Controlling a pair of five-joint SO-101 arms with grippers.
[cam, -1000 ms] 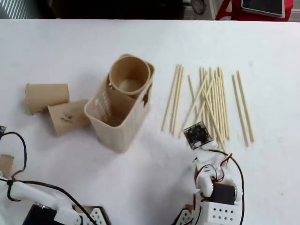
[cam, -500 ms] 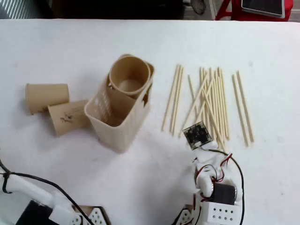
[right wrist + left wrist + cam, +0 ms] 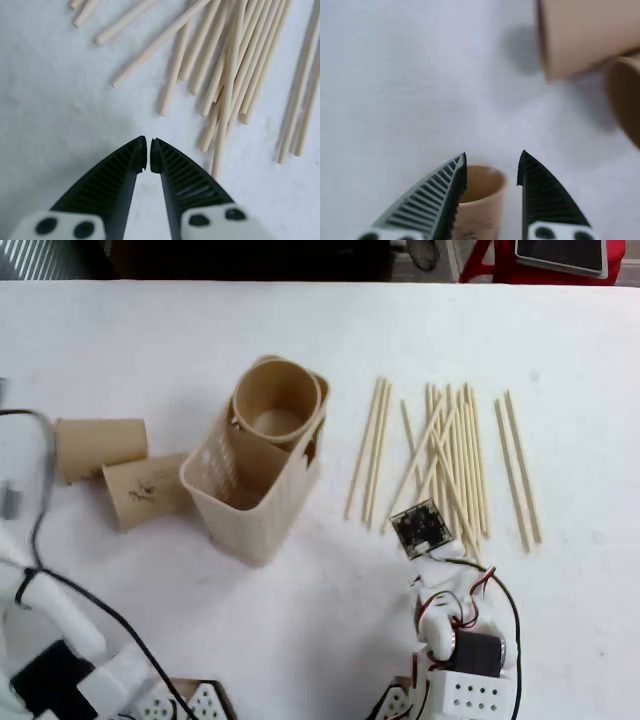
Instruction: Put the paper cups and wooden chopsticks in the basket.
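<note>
A tan basket (image 3: 245, 502) stands mid-table with one paper cup (image 3: 277, 402) upright in its far end. Two more paper cups (image 3: 98, 446) (image 3: 146, 490) lie on their sides just left of it, and they appear again past my left gripper as cups (image 3: 592, 32) (image 3: 626, 95). My left gripper (image 3: 492, 167) is above the table, open over a small paper cup (image 3: 479, 202) whose mouth faces up. Wooden chopsticks (image 3: 452, 460) lie scattered right of the basket. My right gripper (image 3: 148, 150) is shut and holds nothing, just short of the chopsticks' (image 3: 227, 75) near ends.
The right arm's base (image 3: 458, 655) and cables sit at the front edge, below the chopsticks. The left arm (image 3: 45, 625) and its cable run along the front left corner. Bare white tabletop (image 3: 330, 600) lies between the two arms.
The left arm has swung up along the table's left edge, and the small cup seen there a second ago is now out of sight in the high view. The right arm, basket and chopsticks have not moved.
</note>
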